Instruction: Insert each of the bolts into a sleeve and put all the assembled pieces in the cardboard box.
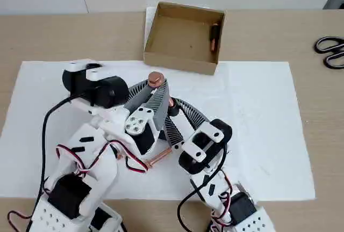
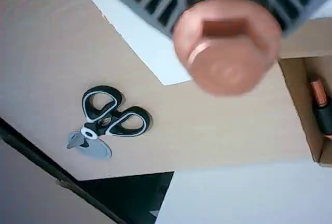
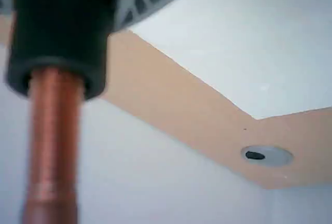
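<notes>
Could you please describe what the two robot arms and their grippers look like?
The left arm and right arm are white plastic shells with black motor blocks at the joints. The left gripper and right gripper have dark grey fingers with ribbed, slotted sides. Thin red, white and black wires loop along the left arm, and a thicker black cable runs beside it.

left fingers (image 1: 138, 95): clamp bolt (image 1: 155, 79) | cardboard box (image 1: 180, 63): one assembled piece (image 1: 214, 37) inside

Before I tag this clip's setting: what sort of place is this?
Probably a lab or hobby workbench: two robot arms at a wooden table, a white paper sheet as work mat, scissors and a cardboard box.
</notes>
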`<state>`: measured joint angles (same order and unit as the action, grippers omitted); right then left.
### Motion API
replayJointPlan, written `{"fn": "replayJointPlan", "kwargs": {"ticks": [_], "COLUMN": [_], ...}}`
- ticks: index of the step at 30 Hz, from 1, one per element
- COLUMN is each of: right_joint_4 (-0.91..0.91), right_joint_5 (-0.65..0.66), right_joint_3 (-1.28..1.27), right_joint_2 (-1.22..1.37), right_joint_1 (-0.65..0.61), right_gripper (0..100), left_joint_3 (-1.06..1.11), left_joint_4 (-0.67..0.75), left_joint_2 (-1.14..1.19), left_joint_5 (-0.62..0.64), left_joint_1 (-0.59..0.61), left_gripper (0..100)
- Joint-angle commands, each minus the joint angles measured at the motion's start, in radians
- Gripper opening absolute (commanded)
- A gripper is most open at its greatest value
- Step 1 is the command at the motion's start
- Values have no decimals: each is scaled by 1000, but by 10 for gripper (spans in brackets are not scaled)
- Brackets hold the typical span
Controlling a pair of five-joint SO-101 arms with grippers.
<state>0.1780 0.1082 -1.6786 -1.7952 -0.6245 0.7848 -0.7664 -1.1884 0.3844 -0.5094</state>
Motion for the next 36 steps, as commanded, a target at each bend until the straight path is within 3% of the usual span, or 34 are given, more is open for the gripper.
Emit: {"fn": "replayJointPlan", "kwargs": {"ticks": [1,13,21,26,36], "right_joint_4": [-25,-22,-21,-21,-21], "right_joint_5": [-6,-5,-3,-3,-3], "right_joint_3": [-5,-5,-5,-5,-5], "right_joint_2": [-18,-18,-18,-18,-18], "right_joint_1": [-5,-5,-4,-4,-1], "right_gripper": [4,4,4,4,4], "left_joint_3": [19,45,48,44,-56], "left_joint_4": [14,-126,-247,-249,-135], "left_joint_2": [3,2,2,0,-6], "left_joint_5": [-31,-190,-195,-199,-359], "left_joint_1": [-2,-71,-69,-58,273], "left_gripper": [6,14,251,269,268]}}
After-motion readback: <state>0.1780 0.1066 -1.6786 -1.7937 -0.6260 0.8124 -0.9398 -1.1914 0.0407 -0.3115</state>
